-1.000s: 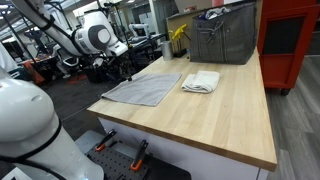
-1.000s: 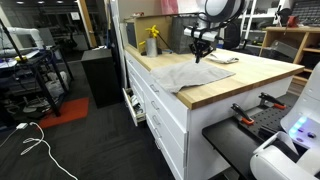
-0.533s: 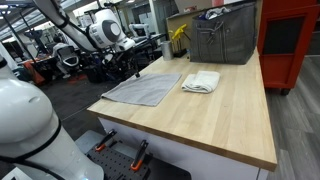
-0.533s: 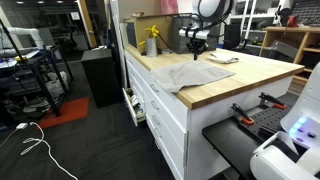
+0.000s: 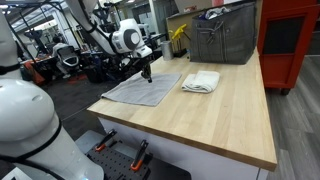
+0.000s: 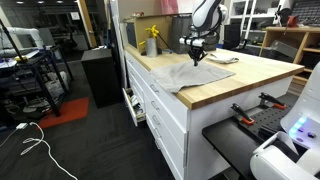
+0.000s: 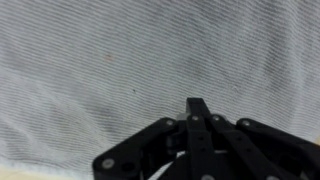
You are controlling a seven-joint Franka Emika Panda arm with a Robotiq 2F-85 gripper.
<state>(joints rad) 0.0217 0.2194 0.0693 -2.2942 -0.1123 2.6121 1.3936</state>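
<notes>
Cloth (image 5: 133,92) just beneath gripper (image 5: 147,74)

The arm (image 5: 128,38) is white and glossy: rounded housings, a large circular joint cap, dark bands at the seams. The end effector (image 7: 198,104) is matte black: angular linkage bars, round grey pivot pins.
</notes>
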